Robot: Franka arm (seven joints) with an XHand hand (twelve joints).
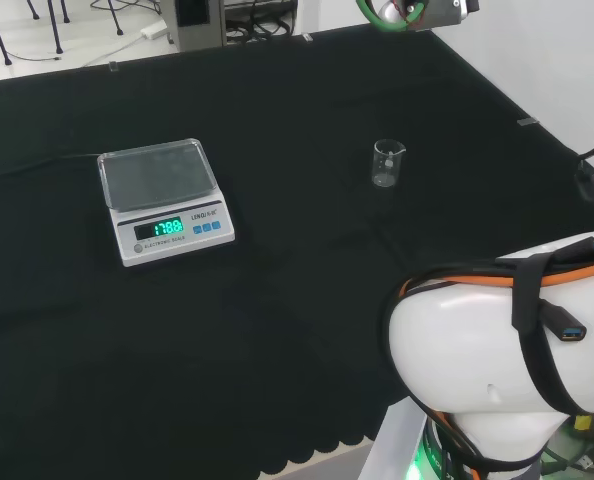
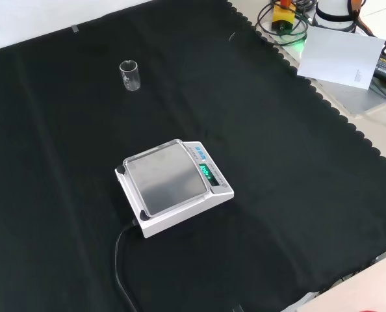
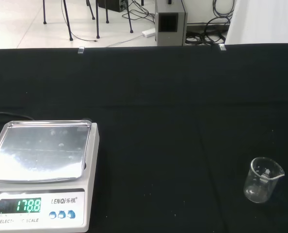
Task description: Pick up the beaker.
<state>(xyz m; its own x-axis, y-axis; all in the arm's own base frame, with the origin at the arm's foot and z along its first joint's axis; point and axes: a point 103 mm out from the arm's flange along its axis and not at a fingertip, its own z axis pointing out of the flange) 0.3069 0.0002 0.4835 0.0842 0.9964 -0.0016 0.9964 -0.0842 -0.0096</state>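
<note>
From the front view I see the desk covered in black cloth with a scalloped edge along its right side. A small clear beaker stands upright on the cloth toward the upper left, looks empty as far as I can tell. Well apart from it, near the middle, sits a white scale with a bare steel pan and a lit green display on its right side. A black cable runs from the scale's lower left corner down toward the bottom edge. Past the cloth at upper right I see a white sheet of paper and some coiled cables.
</note>
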